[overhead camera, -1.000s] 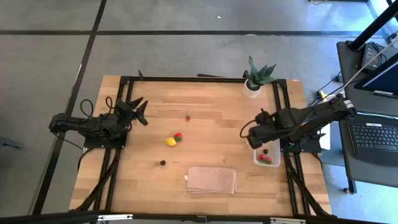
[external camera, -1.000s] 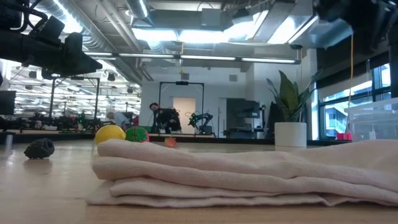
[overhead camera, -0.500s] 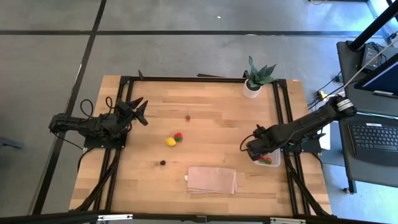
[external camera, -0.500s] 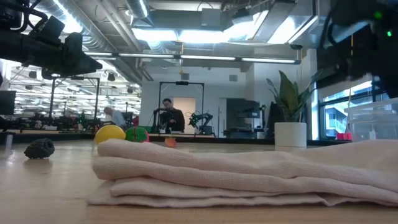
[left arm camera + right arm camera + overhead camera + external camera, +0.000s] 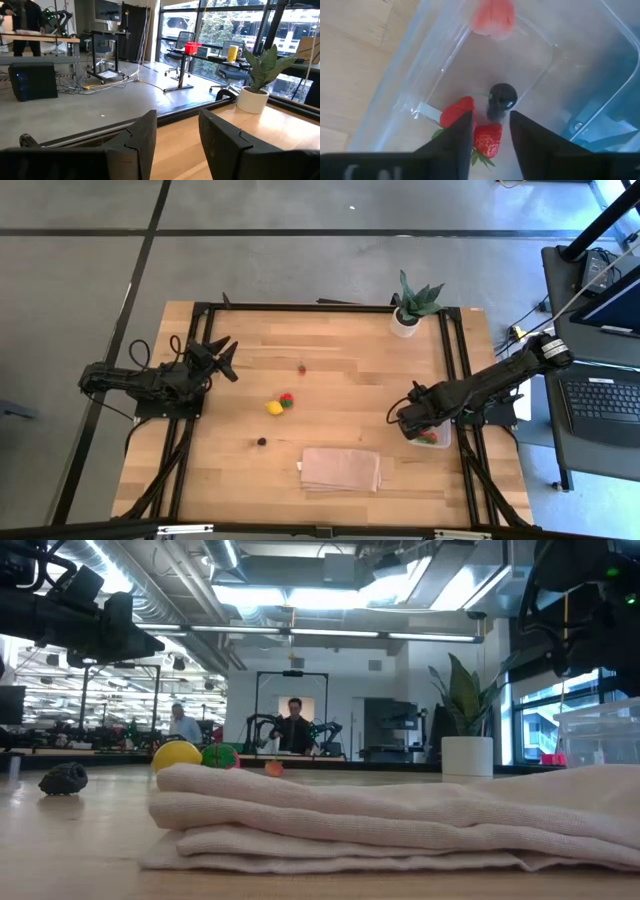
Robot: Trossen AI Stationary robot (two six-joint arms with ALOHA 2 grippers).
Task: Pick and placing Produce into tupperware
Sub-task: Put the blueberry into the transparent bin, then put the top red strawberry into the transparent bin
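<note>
The clear tupperware [image 5: 434, 436] stands at the table's right edge. It holds two red strawberries [image 5: 458, 111], a dark berry [image 5: 502, 96] and a blurred red piece [image 5: 492, 17]. My right gripper [image 5: 410, 424] points down into it, open, and its fingers stand on either side of one strawberry [image 5: 487, 141]. On the wood lie a yellow piece [image 5: 274, 408], a red-and-green piece [image 5: 287, 400], a small red piece [image 5: 301, 367] and a dark berry [image 5: 261, 441]. My left gripper [image 5: 228, 360] waits open at the left edge. My right gripper comes from above into the tupperware. Its two fingers [image 5: 462, 137] flank the strawberry [image 5: 487, 141] that lies low in the box. I cannot tell whether they touch it.
A folded tan cloth [image 5: 341, 468] lies near the front edge and fills the low view [image 5: 400, 815]. A potted plant [image 5: 412, 305] stands at the far right corner. People show in the room behind the table [image 5: 292, 725].
My right gripper has gone down and toward the table's near edge, from above the tupperware's far left corner into the box, and is now opening. The pieces on the wood have not moved.
</note>
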